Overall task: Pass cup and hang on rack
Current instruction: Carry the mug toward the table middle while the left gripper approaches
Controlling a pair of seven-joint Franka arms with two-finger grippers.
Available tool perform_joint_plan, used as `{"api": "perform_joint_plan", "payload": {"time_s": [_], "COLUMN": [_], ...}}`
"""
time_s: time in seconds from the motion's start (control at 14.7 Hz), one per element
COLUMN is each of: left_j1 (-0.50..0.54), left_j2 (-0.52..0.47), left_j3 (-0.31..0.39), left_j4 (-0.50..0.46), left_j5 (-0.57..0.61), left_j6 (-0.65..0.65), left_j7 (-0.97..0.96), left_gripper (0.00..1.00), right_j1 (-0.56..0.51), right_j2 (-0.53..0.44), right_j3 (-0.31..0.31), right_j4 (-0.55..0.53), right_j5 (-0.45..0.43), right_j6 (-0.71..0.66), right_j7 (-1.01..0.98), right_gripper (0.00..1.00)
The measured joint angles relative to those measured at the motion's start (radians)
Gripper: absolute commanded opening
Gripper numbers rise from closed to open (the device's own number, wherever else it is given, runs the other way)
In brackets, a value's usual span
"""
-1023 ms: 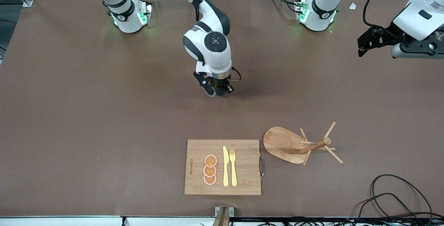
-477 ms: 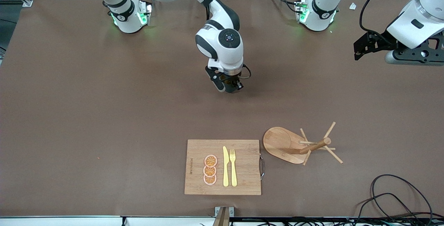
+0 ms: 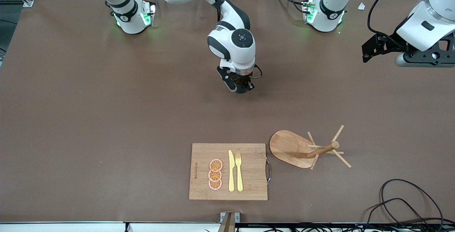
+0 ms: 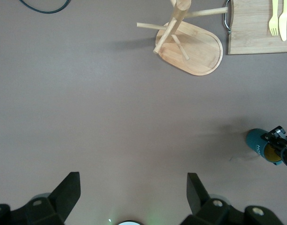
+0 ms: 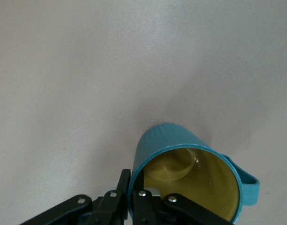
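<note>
The teal-green cup (image 5: 180, 150) with its mustard-yellow inside is held tilted in my right gripper (image 5: 136, 199). One finger is inside the rim and one outside; the handle (image 5: 248, 185) points away from the fingers. In the front view my right gripper (image 3: 241, 85) hangs over the middle of the table and mostly hides the cup. The left wrist view shows the cup (image 4: 259, 146) low over bare table. The wooden rack (image 3: 288, 147) stands near the front edge, toward the left arm's end. My left gripper (image 3: 368, 51) is open and empty, up over that end (image 4: 132, 187).
A rectangular cutting board (image 3: 249, 175) with a yellow knife, a fork and orange slices lies beside the rack, near the front edge; it also shows in the left wrist view (image 4: 248, 33). A black cable (image 3: 401, 196) loops at the front corner by the left arm's end.
My right arm has carried the cup toward the left arm's end of the table. My left gripper shifted slightly at first, then held still.
</note>
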Motion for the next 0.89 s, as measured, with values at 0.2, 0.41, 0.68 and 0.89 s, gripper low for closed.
{"api": "perform_joint_plan", "payload": {"time_s": [0.2, 0.41, 0.68, 0.89], "left_j1": [-0.001, -0.002, -0.003, -0.004], "left_j2": [0.000, 0.000, -0.001, -0.002], "left_j3": [0.000, -0.005, -0.058, -0.114], "left_j4": [0.000, 0.001, 0.003, 0.004], "left_j5": [0.000, 0.000, 0.000, 0.000], "left_j6": [0.000, 0.000, 0.000, 0.000], "left_j7": [-0.005, -0.008, -0.062, -0.142], "left_gripper": [1.00, 1.00, 1.00, 1.00], "right_j1": [0.001, 0.020, 0.044, 0.043], "right_j2": [0.003, 0.004, 0.003, -0.027], "right_j3": [0.000, 0.000, -0.001, -0.016], "right_j4": [0.001, 0.002, 0.020, 0.043], "right_j5": [-0.022, -0.066, -0.072, -0.097], "right_j6": [0.002, 0.002, 0.001, -0.059], "right_j7": [0.001, 0.003, 0.008, -0.005], "right_gripper": [1.00, 1.00, 1.00, 1.00]}}
